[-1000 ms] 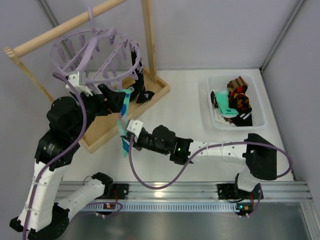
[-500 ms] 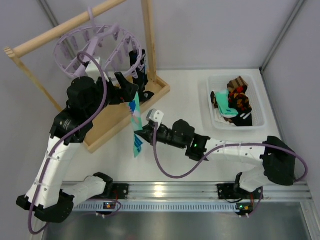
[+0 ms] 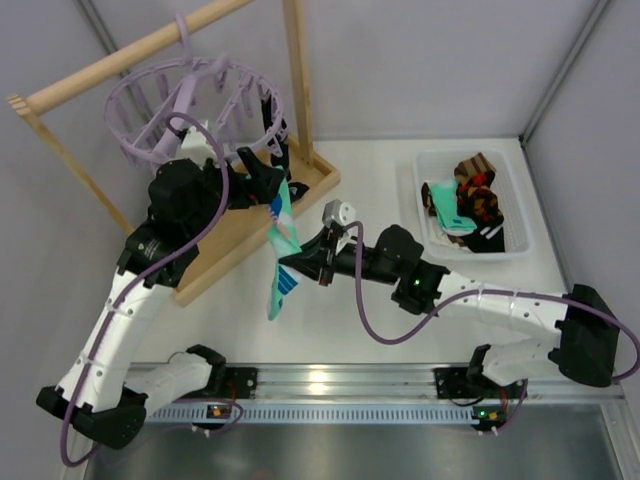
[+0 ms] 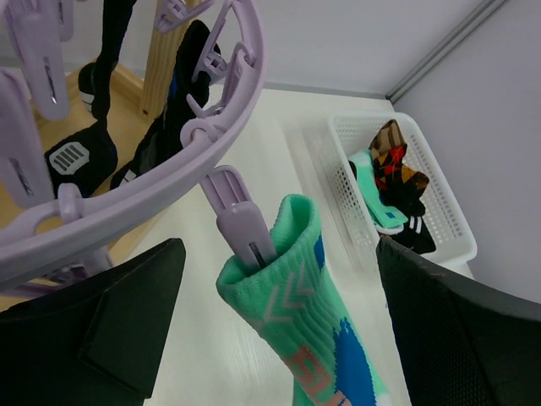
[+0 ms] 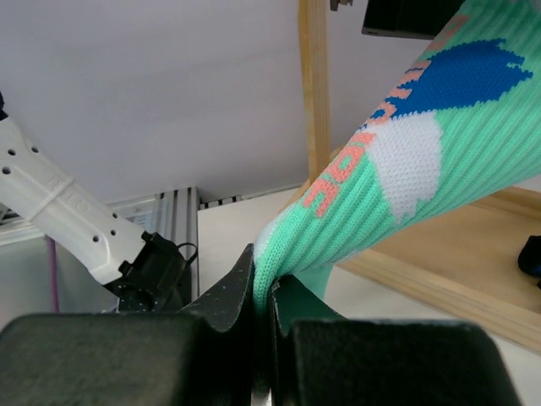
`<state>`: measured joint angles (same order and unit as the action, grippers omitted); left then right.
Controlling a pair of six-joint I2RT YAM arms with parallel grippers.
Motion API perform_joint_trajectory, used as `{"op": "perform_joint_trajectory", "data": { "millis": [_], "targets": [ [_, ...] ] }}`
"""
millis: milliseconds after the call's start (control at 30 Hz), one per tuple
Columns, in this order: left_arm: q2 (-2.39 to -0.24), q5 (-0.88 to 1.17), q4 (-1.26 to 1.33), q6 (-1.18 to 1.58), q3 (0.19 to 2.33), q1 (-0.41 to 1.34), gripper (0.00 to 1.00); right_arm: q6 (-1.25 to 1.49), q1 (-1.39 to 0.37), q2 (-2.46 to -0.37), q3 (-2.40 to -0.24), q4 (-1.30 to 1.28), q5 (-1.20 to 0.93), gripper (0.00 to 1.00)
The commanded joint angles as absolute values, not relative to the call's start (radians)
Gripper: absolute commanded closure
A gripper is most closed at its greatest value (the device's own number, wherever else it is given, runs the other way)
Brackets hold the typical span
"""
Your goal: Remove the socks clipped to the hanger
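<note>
I have the right gripper (image 5: 262, 283) pinched tight on the lower part of the mint sock (image 4: 296, 321), which slants down from the hanger (image 4: 152, 182) toward the near edge of the counter. The hanger hangs over the far left corner, and a lavender clip (image 4: 241, 224) on its ring grips the sock's cuff. My left gripper (image 4: 279, 313) stands wide, one finger either side of the cuff, touching neither. Behind it, black socks (image 4: 165, 135) hang from the ring. A heap of socks (image 3: 468, 200) lies in the white basket (image 4: 338, 173) by the right edge.
</note>
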<state>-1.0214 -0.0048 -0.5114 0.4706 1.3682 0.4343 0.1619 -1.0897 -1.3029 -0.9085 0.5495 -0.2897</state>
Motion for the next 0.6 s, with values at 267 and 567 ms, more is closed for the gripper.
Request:
{"op": "perform_joint_trajectory", "data": {
  "millis": [267,567],
  "targets": [
    [-0.916,-0.055,-0.195,0.468,1.223,0.430,0.02,0.212,-1.054,-1.261,-0.940,0.512,-0.469,1.00],
    [-0.922,-0.005,-0.011,0.436,1.138,0.430,0.03,0.233,-1.051,-1.259,-1.003,0.445,-0.638,1.00]
  ]
}}
